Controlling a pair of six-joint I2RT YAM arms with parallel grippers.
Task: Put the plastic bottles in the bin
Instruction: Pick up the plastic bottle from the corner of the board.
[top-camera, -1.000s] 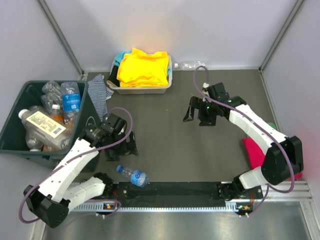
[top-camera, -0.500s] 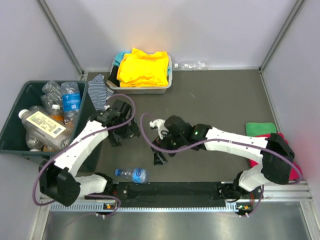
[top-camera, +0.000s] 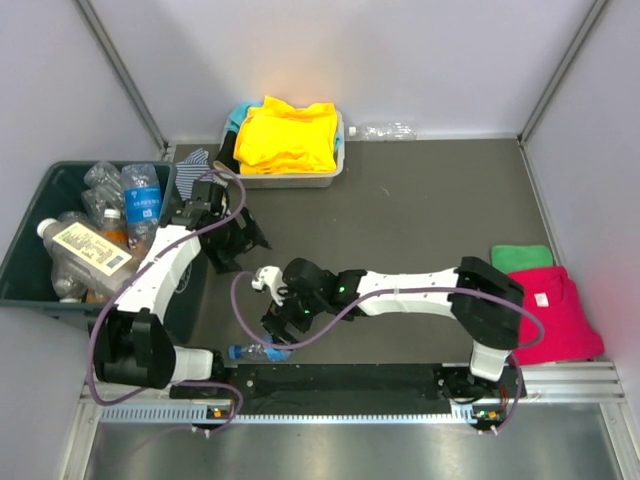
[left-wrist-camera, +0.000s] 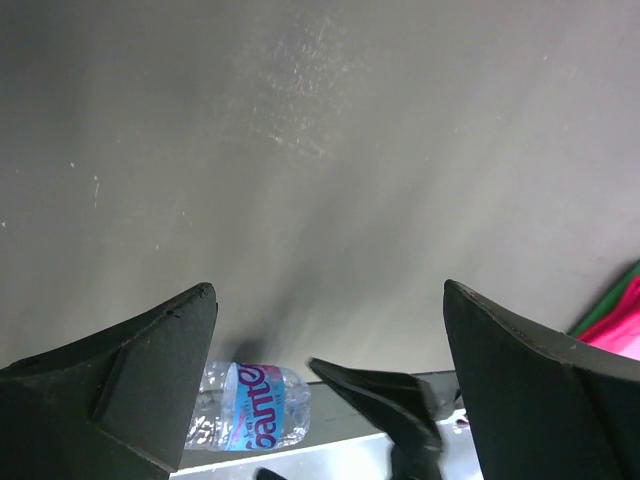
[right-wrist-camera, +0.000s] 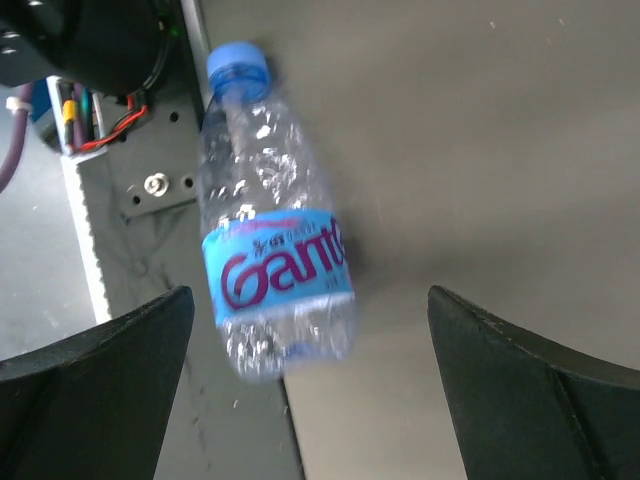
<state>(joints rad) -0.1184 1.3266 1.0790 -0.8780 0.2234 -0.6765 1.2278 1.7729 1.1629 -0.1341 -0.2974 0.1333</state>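
One loose bottle (top-camera: 258, 351) lies at the bench's (top-camera: 430, 210) near edge, left of the middle. Its long axis runs along that edge, with the blue cap toward the bin (top-camera: 28, 262). The right pincer (top-camera: 279, 318) hovers just above it, spread wide and empty, and the bottle lies crosswise between its fingers (label up). The left pincer (top-camera: 238, 238), also spread and empty, hangs farther off beside the bin.

Top camera looks down — both close wrist views share the blue-labelled bottle (right-wrist-camera: 275, 290).

Blue-capped bottle (right-wrist-camera: 275, 280) on its side; more bottles (top-camera: 95, 250) in green bin (top-camera: 30, 225)
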